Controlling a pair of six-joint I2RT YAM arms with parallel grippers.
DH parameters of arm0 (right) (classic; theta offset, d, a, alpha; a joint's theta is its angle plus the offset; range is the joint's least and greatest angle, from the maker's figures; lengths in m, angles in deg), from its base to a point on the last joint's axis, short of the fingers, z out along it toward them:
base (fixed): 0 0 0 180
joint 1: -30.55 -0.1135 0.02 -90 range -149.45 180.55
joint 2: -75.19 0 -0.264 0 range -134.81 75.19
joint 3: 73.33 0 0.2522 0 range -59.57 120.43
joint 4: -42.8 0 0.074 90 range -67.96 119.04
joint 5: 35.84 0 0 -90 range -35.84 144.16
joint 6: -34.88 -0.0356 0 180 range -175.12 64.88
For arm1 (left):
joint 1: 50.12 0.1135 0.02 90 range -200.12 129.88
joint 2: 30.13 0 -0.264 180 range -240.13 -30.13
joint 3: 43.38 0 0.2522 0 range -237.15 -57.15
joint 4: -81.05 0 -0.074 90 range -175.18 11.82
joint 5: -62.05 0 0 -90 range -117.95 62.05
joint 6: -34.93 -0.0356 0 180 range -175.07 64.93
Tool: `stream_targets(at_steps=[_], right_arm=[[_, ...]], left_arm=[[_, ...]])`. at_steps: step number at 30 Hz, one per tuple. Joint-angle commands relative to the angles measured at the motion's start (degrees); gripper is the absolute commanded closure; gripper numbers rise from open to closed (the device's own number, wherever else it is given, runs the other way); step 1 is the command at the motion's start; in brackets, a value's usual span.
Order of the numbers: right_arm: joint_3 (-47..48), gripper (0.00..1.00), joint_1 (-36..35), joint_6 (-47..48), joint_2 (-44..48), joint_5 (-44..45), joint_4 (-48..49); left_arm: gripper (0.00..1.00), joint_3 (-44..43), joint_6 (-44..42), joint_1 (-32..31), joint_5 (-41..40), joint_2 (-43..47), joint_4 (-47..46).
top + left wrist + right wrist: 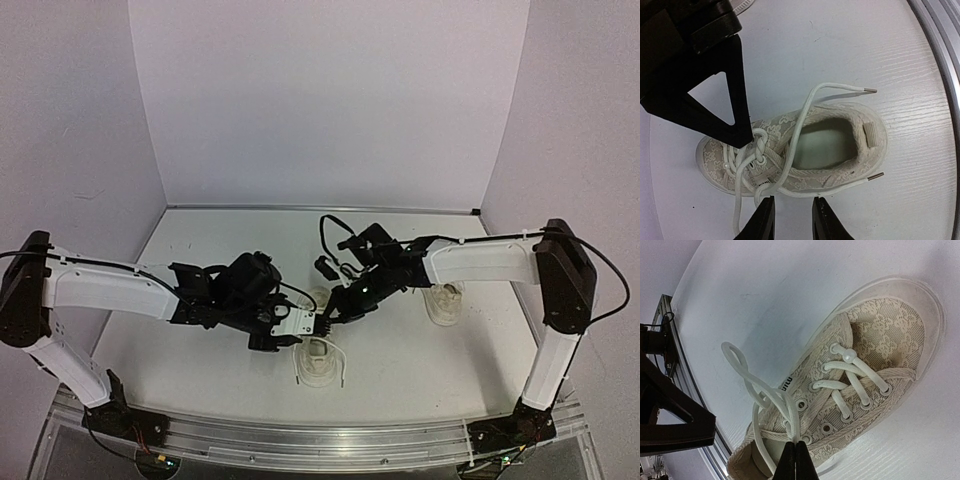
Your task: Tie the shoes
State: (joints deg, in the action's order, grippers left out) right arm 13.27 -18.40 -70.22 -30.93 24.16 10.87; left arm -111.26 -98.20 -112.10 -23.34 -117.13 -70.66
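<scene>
Nearest the top camera runs the aluminium rail (320,440) at the table's front edge, with both arm bases bolted to it. Beyond it the white table (220,240) spreads back to pale walls on three sides. The left arm (110,290) and right arm (480,262) reach inward and meet just in front of centre, over the near shoe (320,365).

That shoe sits close to the rail with its long axis running front to back, the heel toward the rail and the toe toward the back wall. There is little room behind its heel, while bare table lies open to either side and beyond the toe. The second shoe (445,300) stands well apart to the right, partly hidden behind the right forearm, so I cannot tell which way it points.

The right gripper (795,450) is pinched tight on two strands of the laces (760,395), lifted above the shoe's opening; one loop arcs away from it. The left gripper (792,202) hangs beside the shoe's flank with its fingers a narrow gap apart, nothing between them. In the left wrist view the right finger's tip touches a twist (760,142) in the laces over the tongue — both tipped ends (870,90) trail free near the heel.
</scene>
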Motion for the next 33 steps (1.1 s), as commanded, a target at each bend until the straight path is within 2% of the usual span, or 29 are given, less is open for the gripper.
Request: stream_targets(at_steps=[1,14,33], right_arm=[[2.1,1.0,-0.2,-0.2,-0.9,-0.9,1.2],[2.5,1.0,-0.2,-0.3,-1.3,-1.3,1.2],[2.8,1.0,-0.3,-0.3,-1.5,-2.1,1.2]], left_arm=[[0.74,-3.8,-3.9,-0.4,-0.8,-2.2,-0.3],[0.76,-5.4,-6.4,-0.3,-4.6,-7.8,-1.3],[0.75,-5.4,-8.2,-0.2,-8.5,-7.5,-3.3]])
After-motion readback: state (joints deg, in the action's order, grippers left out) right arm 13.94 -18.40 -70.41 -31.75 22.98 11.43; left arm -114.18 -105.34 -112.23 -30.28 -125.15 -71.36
